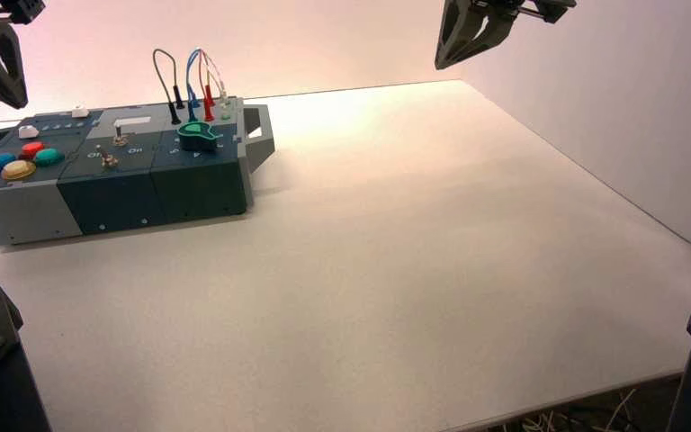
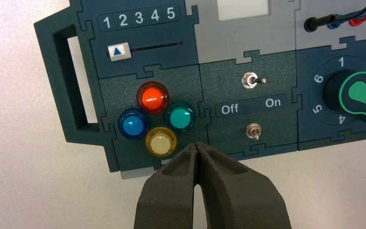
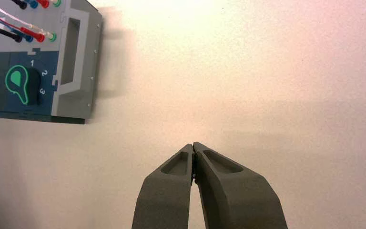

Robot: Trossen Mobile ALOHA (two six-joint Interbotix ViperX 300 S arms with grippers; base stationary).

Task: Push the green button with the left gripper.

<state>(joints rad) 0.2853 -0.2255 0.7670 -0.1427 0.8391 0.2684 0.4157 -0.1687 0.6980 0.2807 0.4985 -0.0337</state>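
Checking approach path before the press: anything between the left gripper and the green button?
Nothing visible. The left gripper, fingers shut, hangs above the box's near edge, beside the yellow button. The green button sits just past it, uncovered. The toggle switches stand off to the side, and the right gripper is over bare table.

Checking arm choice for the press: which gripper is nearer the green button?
Left. The left gripper hangs shut above the box near the green button; the right gripper hangs far off over the bare table.
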